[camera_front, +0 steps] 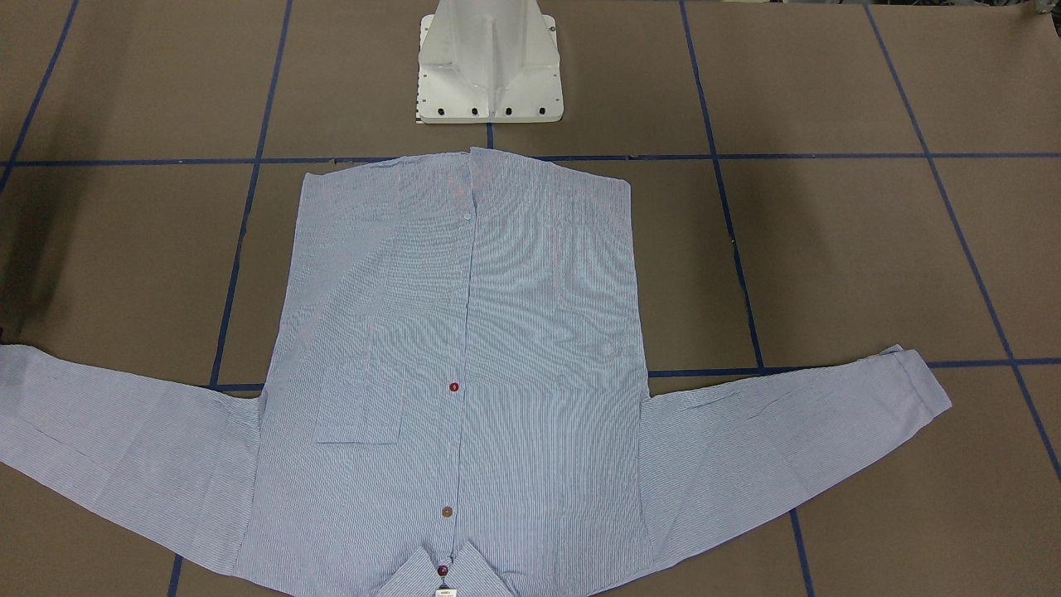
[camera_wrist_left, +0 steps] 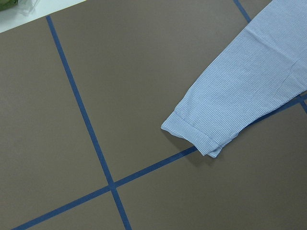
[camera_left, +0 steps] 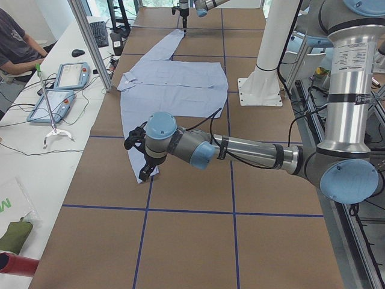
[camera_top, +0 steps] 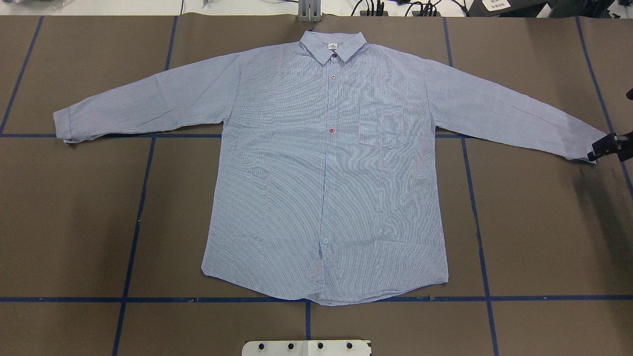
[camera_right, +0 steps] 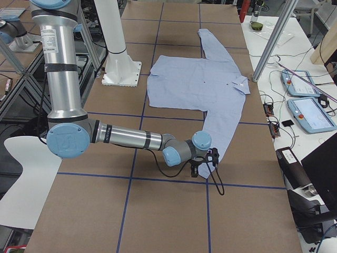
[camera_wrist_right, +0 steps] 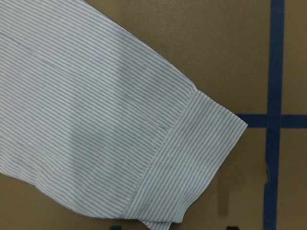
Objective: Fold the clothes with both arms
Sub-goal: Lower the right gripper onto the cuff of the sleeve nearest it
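Blue-and-white striped shirt (camera_top: 326,173) lay flat on the brown table (camera_top: 74,222), folding seemingly not begun, with the right claw (camera_top: 599,151), spread apart, at the right cuff (camera_wrist_right: 192,167) and the left claw (camera_left: 144,173), wide open, by the left cuff (camera_wrist_left: 196,134); gripping both cuffs looked next.

Bright and even, lit softly from above. Pink moiré shimmering over the shirt (camera_top: 326,198) in both wide views. Broad soft shadow on the table (camera_top: 598,207) just robot-side of the right gripper (camera_top: 597,150). Directly under that gripper, slightly soft focus, with a grey shadow patch on the sleeve (camera_wrist_right: 81,139). Below the left gripper (camera_left: 143,171), sharp, with only a thin shadow hugging the cuff (camera_wrist_left: 196,139). Glare streaks along the left arm (camera_left: 252,150).
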You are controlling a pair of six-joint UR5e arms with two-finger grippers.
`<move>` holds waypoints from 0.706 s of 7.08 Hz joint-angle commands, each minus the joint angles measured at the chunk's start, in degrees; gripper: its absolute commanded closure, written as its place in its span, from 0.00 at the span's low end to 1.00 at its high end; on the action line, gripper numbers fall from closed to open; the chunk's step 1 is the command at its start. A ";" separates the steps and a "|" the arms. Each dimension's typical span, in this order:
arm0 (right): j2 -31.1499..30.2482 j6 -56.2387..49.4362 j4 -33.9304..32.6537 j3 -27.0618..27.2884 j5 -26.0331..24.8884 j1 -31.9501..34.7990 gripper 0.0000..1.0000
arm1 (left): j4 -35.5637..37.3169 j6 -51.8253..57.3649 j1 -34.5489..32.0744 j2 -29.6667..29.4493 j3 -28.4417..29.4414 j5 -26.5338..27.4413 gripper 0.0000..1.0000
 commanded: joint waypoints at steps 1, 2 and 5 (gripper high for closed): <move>1.12 -0.16 -0.02 -1.77 -0.10 -0.28 0.40 | 0.09 -0.07 0.00 0.00 -0.14 -0.84 0.00; 1.38 -0.16 -0.02 -1.95 -0.10 -0.28 0.41 | 0.09 -0.07 0.00 0.00 -0.23 -0.85 0.00; 1.74 0.01 -0.11 -2.21 -0.10 -0.28 0.48 | 0.09 -0.07 0.00 0.00 -0.23 -0.85 0.00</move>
